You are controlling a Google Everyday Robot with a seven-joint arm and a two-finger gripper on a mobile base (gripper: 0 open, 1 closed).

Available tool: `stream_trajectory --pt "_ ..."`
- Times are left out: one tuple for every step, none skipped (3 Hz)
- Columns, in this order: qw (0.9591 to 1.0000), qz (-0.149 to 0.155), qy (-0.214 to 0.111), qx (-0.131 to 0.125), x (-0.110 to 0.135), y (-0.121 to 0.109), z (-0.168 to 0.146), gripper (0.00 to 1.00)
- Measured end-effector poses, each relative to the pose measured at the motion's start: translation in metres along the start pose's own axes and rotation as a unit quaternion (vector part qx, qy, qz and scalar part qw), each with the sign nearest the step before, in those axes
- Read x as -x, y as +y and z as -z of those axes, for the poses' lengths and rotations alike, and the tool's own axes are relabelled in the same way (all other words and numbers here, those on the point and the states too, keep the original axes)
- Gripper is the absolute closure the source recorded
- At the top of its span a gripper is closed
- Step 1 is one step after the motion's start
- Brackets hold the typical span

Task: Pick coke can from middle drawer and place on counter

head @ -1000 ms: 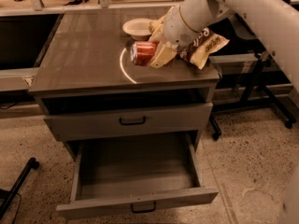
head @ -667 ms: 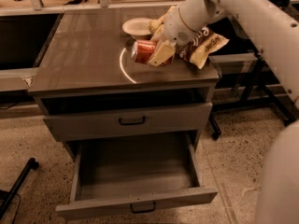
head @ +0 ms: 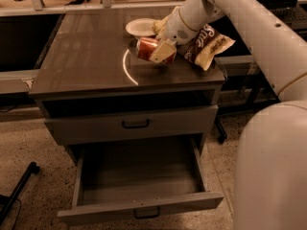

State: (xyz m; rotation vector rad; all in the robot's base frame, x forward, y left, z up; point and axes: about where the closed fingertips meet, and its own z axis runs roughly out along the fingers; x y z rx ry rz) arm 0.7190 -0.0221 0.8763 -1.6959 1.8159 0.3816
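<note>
The coke can [head: 145,49], red with a silver end, lies on its side in my gripper [head: 159,46] over the right part of the counter [head: 86,56]. The cream fingers [head: 162,51] are opening around the can, low above the glossy top near the curved white reflection. My white arm reaches in from the upper right. The middle drawer [head: 139,211], the lowest grey front with a dark bar handle, is pulled out and its inside shows nothing in it.
A white bowl [head: 140,27] sits on the counter behind the can. A brown-and-cream chip bag [head: 211,44] lies at the counter's right edge. The drawer front above [head: 134,124] is shut. A black chair leg [head: 17,190] lies on the speckled floor at left.
My arm's body fills the right side. The gripper stays over the counter, opening around the can.
</note>
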Motion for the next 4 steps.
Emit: stream_trajectory --pt "0.9999 -0.011 0.003 0.005 -0.001 -0.008 -0.008 0.11" --pt "0.9999 -0.011 0.002 0.006 0.003 -0.014 -0.010 0.00" --pt "0.9998 -0.003 -0.002 -0.020 0.005 -0.014 0.014 0.00" --pt "0.9988 0.016 0.000 -0.047 0.010 0.001 0.049 0.00"
